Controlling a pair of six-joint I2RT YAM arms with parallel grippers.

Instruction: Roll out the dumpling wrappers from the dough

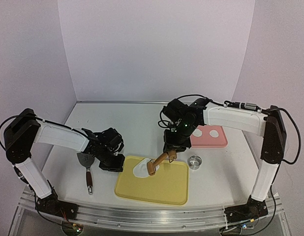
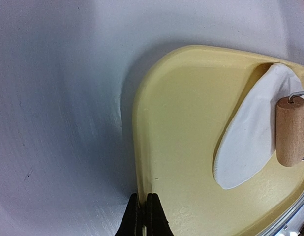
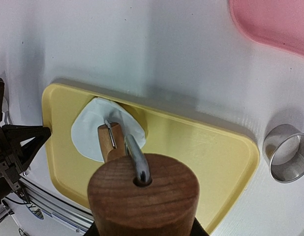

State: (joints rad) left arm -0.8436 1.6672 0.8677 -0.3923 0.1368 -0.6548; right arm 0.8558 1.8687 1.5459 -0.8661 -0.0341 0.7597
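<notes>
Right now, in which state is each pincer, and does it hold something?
Left pincer: closed on the rim of the yellow tray.
Right pincer: closed on the handle of the wooden roller.

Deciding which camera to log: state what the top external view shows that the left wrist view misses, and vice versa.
Only top external: the spatula, the pink tray with two round dumpling wrappers, the metal ring cutter, and the right fingers gripping the handle of the dough roller. Only left wrist: no extra object, just the left fingers seen pinching the yellow tray's rim. Both: the yellow tray, the white dough piece, the roller's wooden drum on it.
</notes>
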